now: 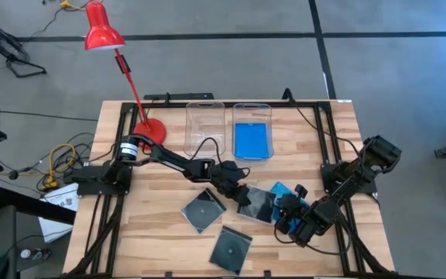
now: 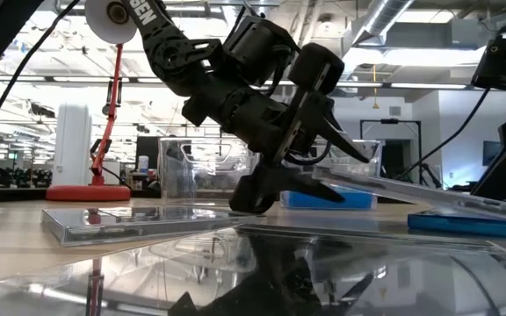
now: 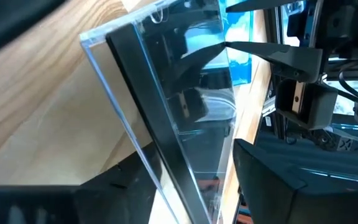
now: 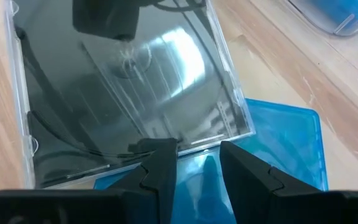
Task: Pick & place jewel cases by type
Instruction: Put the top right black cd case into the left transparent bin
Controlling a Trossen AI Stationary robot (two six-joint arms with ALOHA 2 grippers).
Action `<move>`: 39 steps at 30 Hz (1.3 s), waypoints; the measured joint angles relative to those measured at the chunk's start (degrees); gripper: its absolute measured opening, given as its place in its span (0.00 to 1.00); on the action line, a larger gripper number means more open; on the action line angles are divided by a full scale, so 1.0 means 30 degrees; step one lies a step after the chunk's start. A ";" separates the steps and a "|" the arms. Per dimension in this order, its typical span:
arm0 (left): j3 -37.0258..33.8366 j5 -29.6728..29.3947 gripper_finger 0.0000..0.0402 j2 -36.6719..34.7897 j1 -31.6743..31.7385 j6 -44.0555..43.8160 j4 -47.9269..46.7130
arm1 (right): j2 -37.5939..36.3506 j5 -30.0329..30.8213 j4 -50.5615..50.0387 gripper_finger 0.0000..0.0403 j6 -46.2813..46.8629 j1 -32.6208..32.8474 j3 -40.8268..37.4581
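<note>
Nearest the worktop's (image 1: 153,232) front edge lies a front clear case (image 1: 231,248), flat and turned corner-on to that edge. A second clear case (image 1: 204,209) lies flat just behind it and a little to the left, also skewed. Both sit apart from the grippers.

Along the back edge stand two clear bins side by side. The empty bin (image 1: 205,105) is on the left. The right bin (image 1: 252,105) has a binned blue case (image 1: 252,140) lying flat inside, its sides square to the bin. A red lamp (image 1: 103,32) leans over the back left corner, well away from the work.

The dark case (image 1: 258,205) sits near the middle of the worktop, a little toward the right. It is square, so no side is longer, and its edges run aslant to the worktop's edges. It does not lie flat: the low view shows it sloped. Its edge on the right arm's side overlaps a loose blue case (image 1: 283,189), which lies on the wood.

The left gripper (image 1: 237,192) is down at the dark case's left edge. Its fingers (image 3: 278,186) stand wide, one on each side of that edge, with a gap showing beside the plastic.

The right gripper (image 4: 197,171) is low at the dark case's opposite edge, above the loose blue case. Its fingers (image 4: 247,171) are narrowly parted, with only blue surface showing in the gap and nothing clamped between them. Whether their tips touch the blue case cannot be told.
</note>
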 joint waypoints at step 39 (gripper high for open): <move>0.0015 -0.0103 0.23 -0.0066 0.0015 0.1539 0.0512 | -0.0013 0.3991 -0.7589 0.29 0.4652 0.3484 0.3086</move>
